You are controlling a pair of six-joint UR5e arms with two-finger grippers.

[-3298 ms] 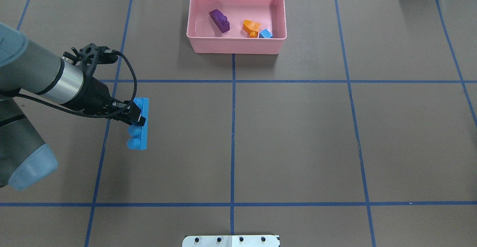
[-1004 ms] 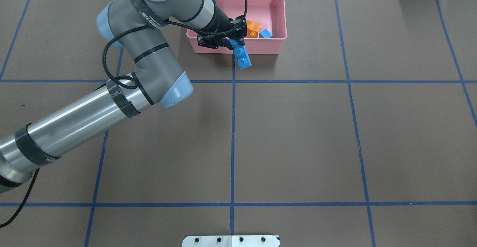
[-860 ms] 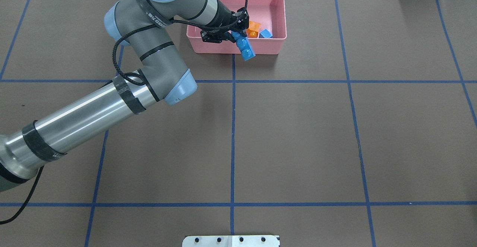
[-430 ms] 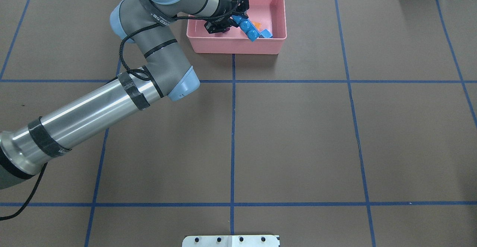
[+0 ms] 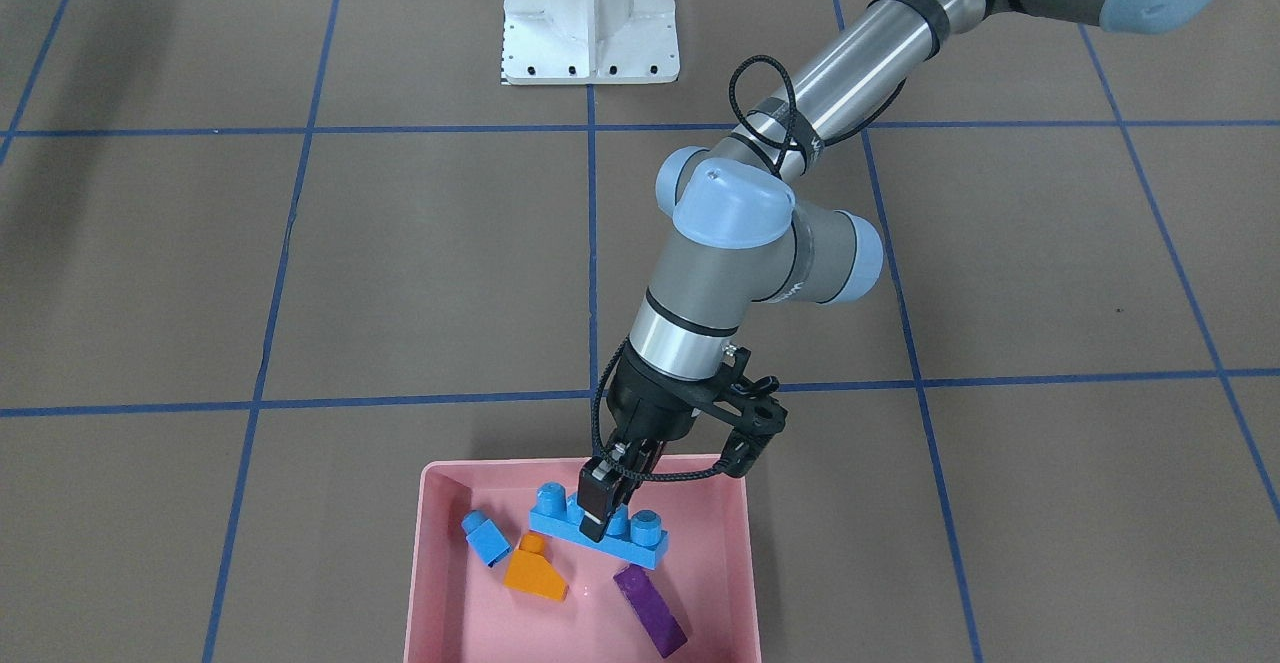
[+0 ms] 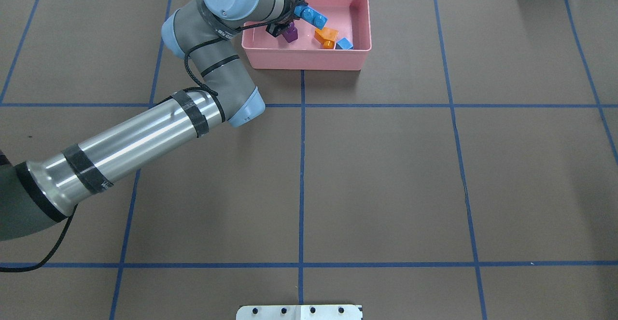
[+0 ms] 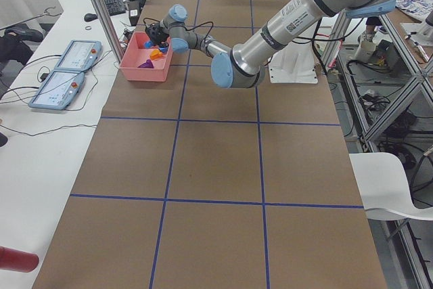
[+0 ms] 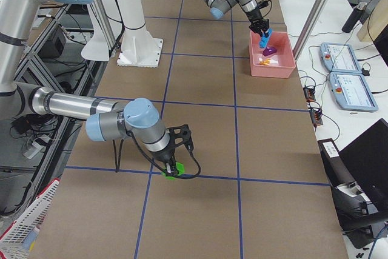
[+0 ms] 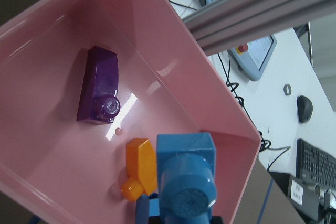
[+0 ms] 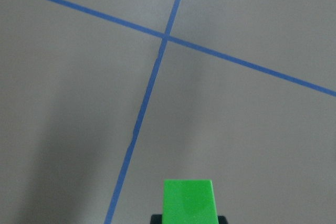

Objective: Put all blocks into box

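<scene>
The pink box (image 5: 421,563) (image 6: 304,60) stands at the table's far middle. In it lie a purple block (image 5: 650,608) (image 9: 100,85), an orange sloped block (image 5: 533,575) (image 6: 327,35) and a tiny blue block (image 5: 487,538) (image 6: 344,44). My left gripper (image 5: 600,508) (image 6: 295,13) is shut on the long blue block (image 5: 600,531) (image 6: 311,16) and holds it inside the box's rim, well above the floor. On the robot's right side my right gripper (image 8: 171,168) is high over the table, shut on the green block (image 8: 172,173) (image 10: 189,200).
A white pedestal base (image 5: 590,13) (image 6: 299,312) stands at the robot's side of the table. Blue tape lines divide the brown table cover. Tablets (image 7: 64,76) and cables lie beyond the box.
My left arm carried the long blue block from the table's left to the box. Over the last second it passed over the near wall and now hangs inside.
</scene>
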